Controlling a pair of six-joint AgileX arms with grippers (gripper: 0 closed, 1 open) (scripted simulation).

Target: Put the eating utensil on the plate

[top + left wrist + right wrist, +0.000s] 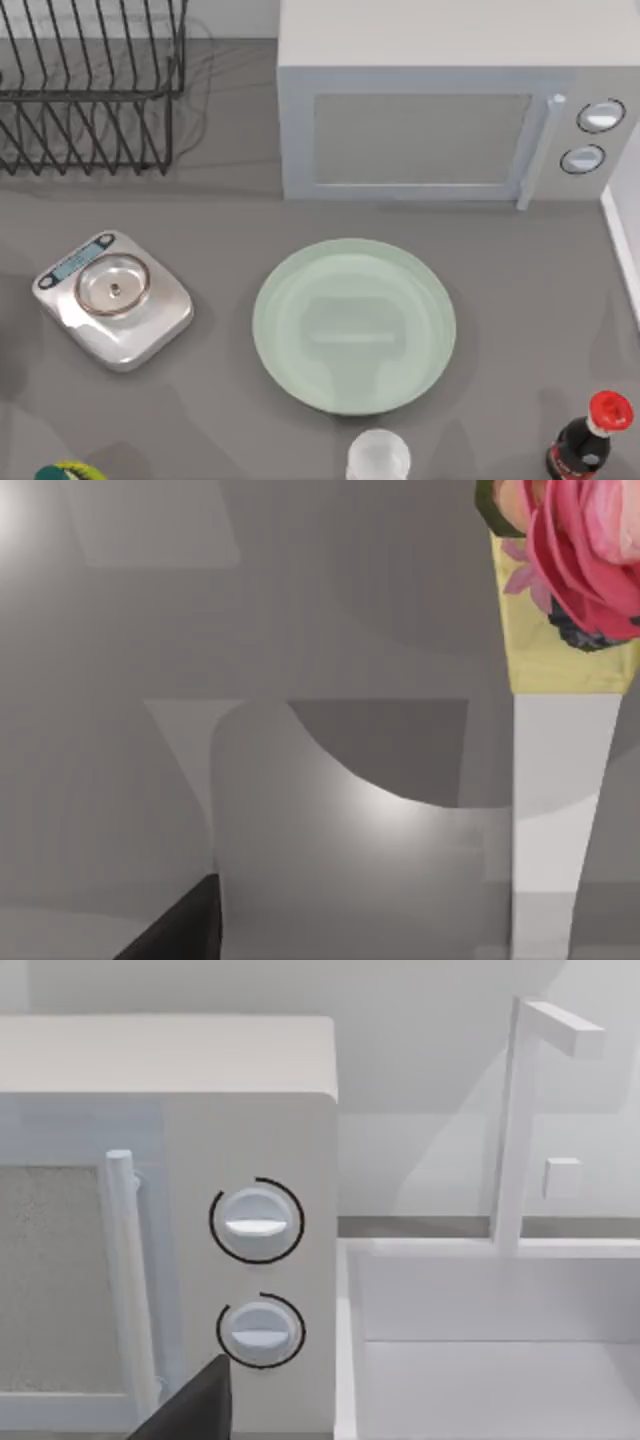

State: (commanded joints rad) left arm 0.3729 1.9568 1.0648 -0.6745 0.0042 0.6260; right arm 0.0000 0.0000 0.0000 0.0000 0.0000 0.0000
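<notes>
a boxy pale grey microwave with a vertical handle and two round dials stands at the back of the grey table. left of it sits a black wire dish rack. a silver kitchen scale with a small round dish lies at the left. a dark bottle with a red cap stands front right.
</notes>
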